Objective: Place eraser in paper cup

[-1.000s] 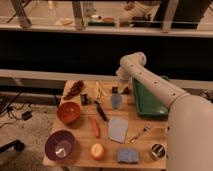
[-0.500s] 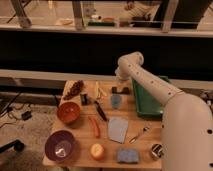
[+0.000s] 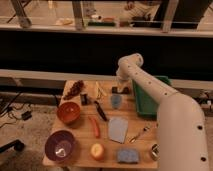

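My gripper [image 3: 120,85] hangs down from the white arm [image 3: 150,85] over the back middle of the wooden table [image 3: 80,161], just left of the green tray [image 3: 148,97]. A small dark block, which looks like the eraser [image 3: 120,91], lies right under the gripper; I cannot tell whether the two touch. A pale cream thing [image 3: 99,90] stands to the left of the gripper, next to the grapes; it may be the paper cup, but I cannot tell. A small blue-grey cup [image 3: 116,101] stands just in front of the gripper.
Also on the table: grapes [image 3: 75,89], an orange bowl [image 3: 68,112], a purple bowl [image 3: 61,146], a black-handled tool [image 3: 100,110], a red chili [image 3: 94,127], a blue-grey sheet [image 3: 118,129], a peach [image 3: 97,150], a blue sponge [image 3: 127,156], a metal tin [image 3: 154,151].
The gripper has shifted slightly to the left and down at the back of the table and stays low there. The objects have not moved.
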`<control>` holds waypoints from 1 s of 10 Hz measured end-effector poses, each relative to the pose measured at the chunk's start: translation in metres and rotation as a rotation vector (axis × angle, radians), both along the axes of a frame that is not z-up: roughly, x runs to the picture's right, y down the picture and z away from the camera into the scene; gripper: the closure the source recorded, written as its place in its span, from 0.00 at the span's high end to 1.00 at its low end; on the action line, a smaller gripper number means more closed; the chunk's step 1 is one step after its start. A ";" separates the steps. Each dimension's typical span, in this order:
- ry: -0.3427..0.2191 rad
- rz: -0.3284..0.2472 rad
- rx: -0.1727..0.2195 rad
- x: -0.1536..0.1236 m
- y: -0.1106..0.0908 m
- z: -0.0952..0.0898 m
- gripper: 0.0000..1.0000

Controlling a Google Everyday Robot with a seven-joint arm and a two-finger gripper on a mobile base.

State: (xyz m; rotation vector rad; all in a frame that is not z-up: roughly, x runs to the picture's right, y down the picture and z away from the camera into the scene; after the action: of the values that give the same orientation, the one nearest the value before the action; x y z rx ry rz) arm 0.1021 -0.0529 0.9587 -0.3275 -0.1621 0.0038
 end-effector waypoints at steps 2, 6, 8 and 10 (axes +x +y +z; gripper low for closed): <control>0.014 0.005 -0.007 0.004 -0.001 0.008 0.80; 0.044 0.009 -0.027 0.013 0.002 0.024 0.80; 0.055 0.009 -0.043 0.017 0.009 0.032 0.80; 0.061 0.011 -0.057 0.019 0.014 0.036 0.80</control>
State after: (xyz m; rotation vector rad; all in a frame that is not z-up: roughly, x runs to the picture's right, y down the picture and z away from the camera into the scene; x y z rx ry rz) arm 0.1211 -0.0393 0.9950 -0.3830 -0.1034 0.0293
